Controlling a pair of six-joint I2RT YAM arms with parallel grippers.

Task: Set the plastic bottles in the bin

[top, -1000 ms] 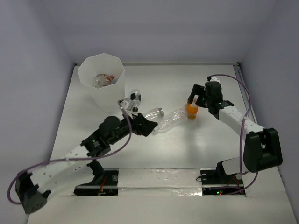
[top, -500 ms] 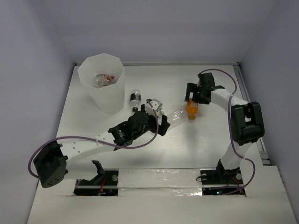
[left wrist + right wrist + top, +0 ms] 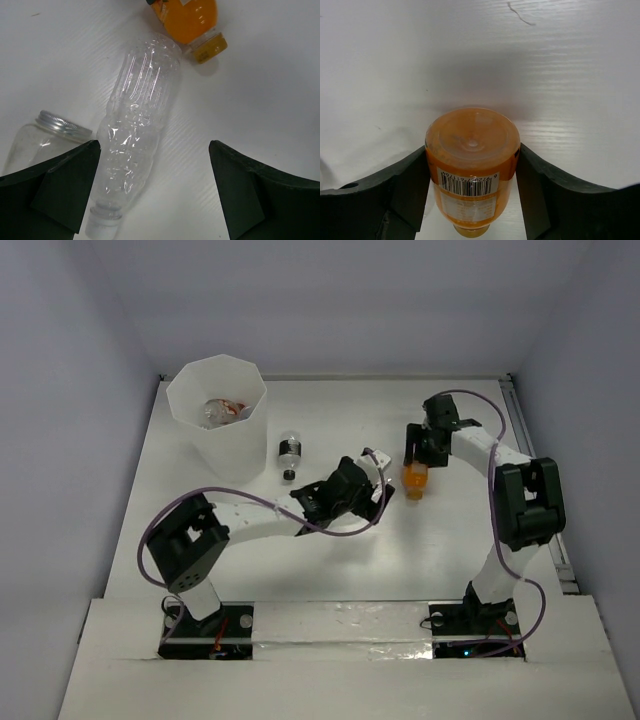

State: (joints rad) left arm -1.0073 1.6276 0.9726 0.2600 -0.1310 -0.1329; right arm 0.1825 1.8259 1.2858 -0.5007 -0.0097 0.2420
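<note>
The bin [image 3: 190, 425] stands at the back left with a couple of bottles inside [image 3: 222, 410]. A black-capped bottle [image 3: 288, 452] lies beside it. My left gripper [image 3: 362, 492] [image 3: 154, 150] is open over a clear bottle [image 3: 137, 125] that lies flat, close to the left finger [image 3: 65, 185]. A clear jar with a silver cap [image 3: 42, 137] lies left of that. The orange bottle [image 3: 415, 480] [image 3: 472, 190] lies on the table, and my right gripper [image 3: 415, 452] [image 3: 472, 149] is shut on it, with both pads [image 3: 407, 185] against its sides.
The white table [image 3: 300, 560] is walled by pale panels at the back and sides. My two grippers are close together near the table's middle, with the orange bottle [image 3: 187, 20] just beyond the clear one. Cables loop off both arms.
My left arm has swung right, from beside the jar to over the clear bottle. My right arm has folded in, and its gripper has come down around the orange bottle.
</note>
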